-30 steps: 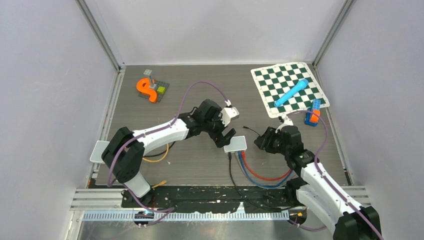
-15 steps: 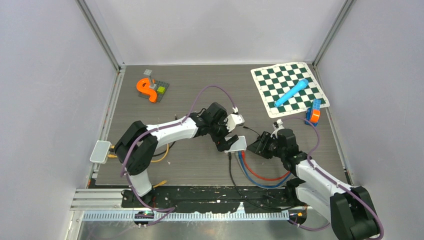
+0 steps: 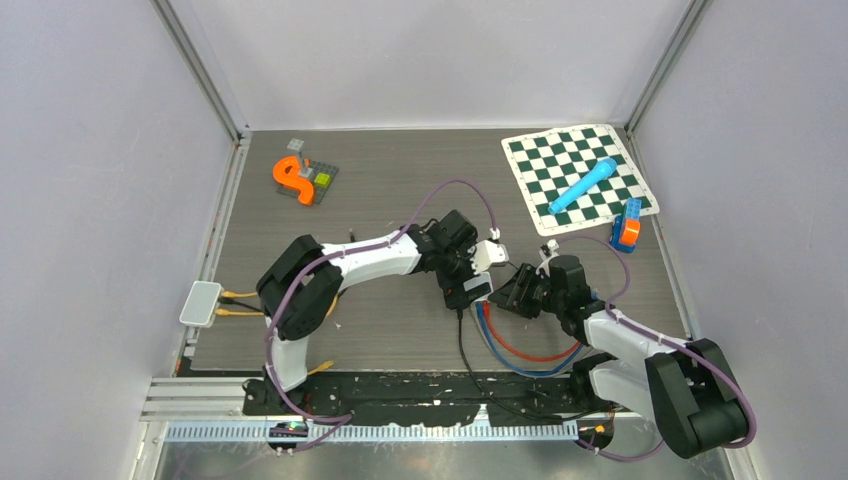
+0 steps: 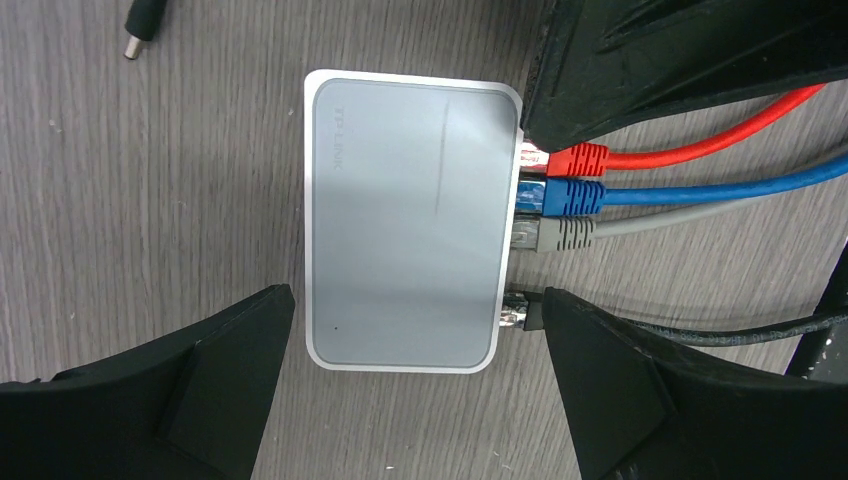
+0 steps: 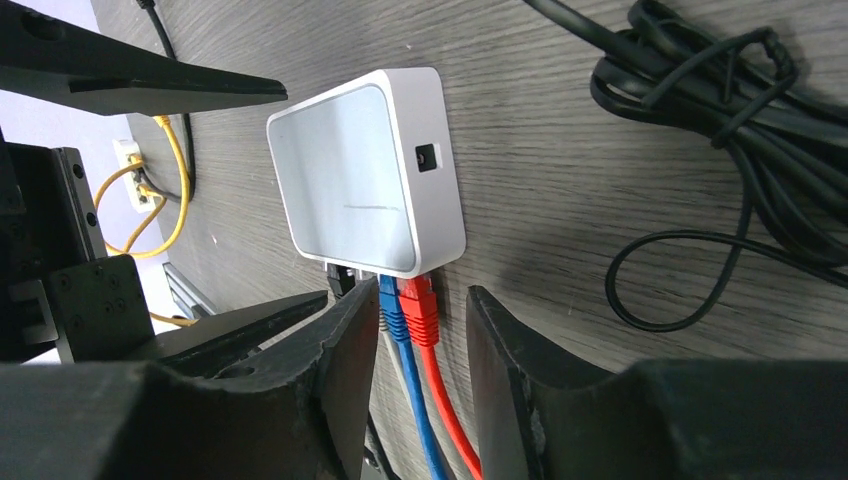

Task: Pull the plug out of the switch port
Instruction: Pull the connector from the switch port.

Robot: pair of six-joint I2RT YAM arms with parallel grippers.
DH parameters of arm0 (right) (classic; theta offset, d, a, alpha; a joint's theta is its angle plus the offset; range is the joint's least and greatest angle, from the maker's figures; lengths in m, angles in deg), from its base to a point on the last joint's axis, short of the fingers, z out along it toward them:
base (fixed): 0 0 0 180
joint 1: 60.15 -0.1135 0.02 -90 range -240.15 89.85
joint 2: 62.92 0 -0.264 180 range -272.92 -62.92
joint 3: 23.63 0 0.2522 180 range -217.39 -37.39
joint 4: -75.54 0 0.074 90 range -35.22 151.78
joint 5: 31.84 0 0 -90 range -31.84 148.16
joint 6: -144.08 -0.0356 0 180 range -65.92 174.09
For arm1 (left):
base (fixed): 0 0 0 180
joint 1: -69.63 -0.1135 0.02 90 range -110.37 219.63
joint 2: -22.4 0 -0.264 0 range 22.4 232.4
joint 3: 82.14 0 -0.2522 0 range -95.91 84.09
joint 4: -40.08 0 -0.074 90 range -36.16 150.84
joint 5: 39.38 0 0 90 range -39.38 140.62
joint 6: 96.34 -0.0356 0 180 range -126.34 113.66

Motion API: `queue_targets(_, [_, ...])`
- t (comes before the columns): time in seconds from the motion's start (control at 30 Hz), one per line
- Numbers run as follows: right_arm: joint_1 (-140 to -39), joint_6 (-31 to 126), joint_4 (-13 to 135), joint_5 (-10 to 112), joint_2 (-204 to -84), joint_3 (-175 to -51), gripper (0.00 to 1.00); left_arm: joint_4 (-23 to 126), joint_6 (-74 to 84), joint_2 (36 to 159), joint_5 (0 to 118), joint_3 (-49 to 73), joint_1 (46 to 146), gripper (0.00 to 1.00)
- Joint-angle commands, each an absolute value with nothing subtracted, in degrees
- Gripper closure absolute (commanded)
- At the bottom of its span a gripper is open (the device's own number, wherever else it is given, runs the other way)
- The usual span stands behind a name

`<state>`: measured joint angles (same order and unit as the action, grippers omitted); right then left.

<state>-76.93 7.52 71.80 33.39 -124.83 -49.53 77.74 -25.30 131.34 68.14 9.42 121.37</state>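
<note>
1. Grey wood-grain table (image 3: 400, 180) carries a small white switch (image 4: 410, 220), lying flat near the middle, just ahead of where the two arms meet.
2. Four plugs sit side by side in the ports along one edge of the switch: a red plug (image 4: 578, 158), a blue plug (image 4: 565, 196), a grey plug (image 4: 560, 233) and a black plug (image 4: 520, 308). Each cable trails off toward the near edge of the table.
3. The left fingers (image 4: 210, 370) are spread as wide as they go and hang over the switch. One is off its plain edge, the other off the plug edge beside the black plug. They hold nothing.
4. The right fingers (image 5: 340, 340) come in low from the cable side, partly apart, with the red and blue plugs between them. A strip of table shows between the red plug and the finger beside it, so they are not clamped on anything.
5. A loose coil of black cable (image 5: 720, 100) lies on the table beside the switch.
6. At the far right lies a green-and-white checkered mat (image 3: 578, 178) with a blue cylinder (image 3: 583, 185) on it.
7. At the far left an orange S-shaped piece (image 3: 290, 178) rests against a small grey brick plate (image 3: 320, 182).
8. Another white box (image 3: 200, 302) sits at the left edge with yellow cables (image 3: 235, 300) plugged in.
</note>
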Motion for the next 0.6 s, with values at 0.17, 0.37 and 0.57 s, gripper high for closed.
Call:
queue_targets(0.17, [-77.03, 1.38, 76.78, 34.96, -124.58, -47.35, 0.56, 82.11, -28.14, 135.15, 67.32, 3.77, 122.63, 0.02])
queue_targets(0.37, [-77.01, 1.26, 77.52, 34.11, -125.91, -46.94, 0.57, 81.98, -27.96, 136.07, 66.89, 3.76, 122.71, 0.05])
queue_targets(0.57, [-77.05, 0.41, 80.83, 32.32, -128.29, -46.28, 0.57, 81.49, -27.57, 136.52, 66.28, 3.82, 122.69, 0.07])
